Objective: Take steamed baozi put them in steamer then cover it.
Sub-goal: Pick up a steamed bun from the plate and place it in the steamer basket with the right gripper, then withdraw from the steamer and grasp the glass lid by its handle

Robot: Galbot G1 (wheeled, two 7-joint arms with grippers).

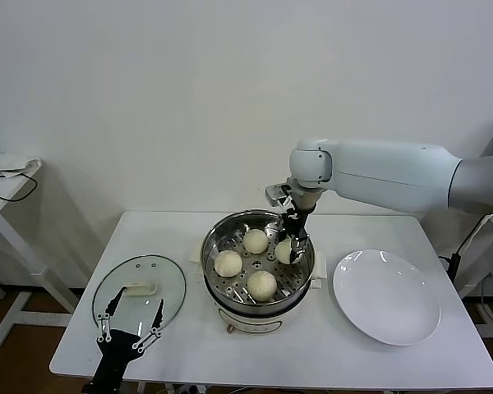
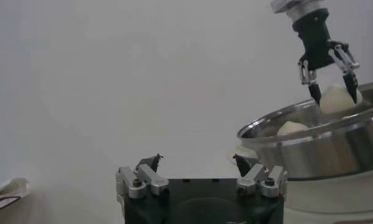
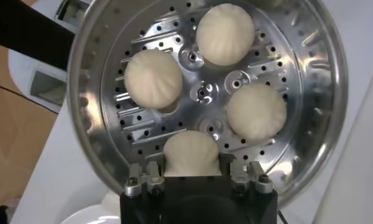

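Note:
The steamer (image 1: 209, 249) stands mid-table with three steamed baozi (image 1: 255, 240) (image 1: 228, 263) (image 1: 262, 284) resting on its perforated tray (image 3: 201, 92). My right gripper (image 1: 293, 249) reaches down into the pot's right side, shut on a fourth baozi (image 3: 191, 152), which sits low over the tray. The cover (image 1: 168, 279), a glass lid with a cream handle (image 1: 137, 289), lies flat on the table left of the pot. My left gripper (image 1: 136, 305) hovers at the lid's near edge, open and holding nothing. From the left wrist view, the left gripper (image 2: 197, 159) faces the wall.
An empty white plate (image 1: 386, 295) lies to the right of the steamer. The white table (image 1: 329, 361) ends close in front of the pot. A side table with cables (image 1: 4, 176) stands at far left.

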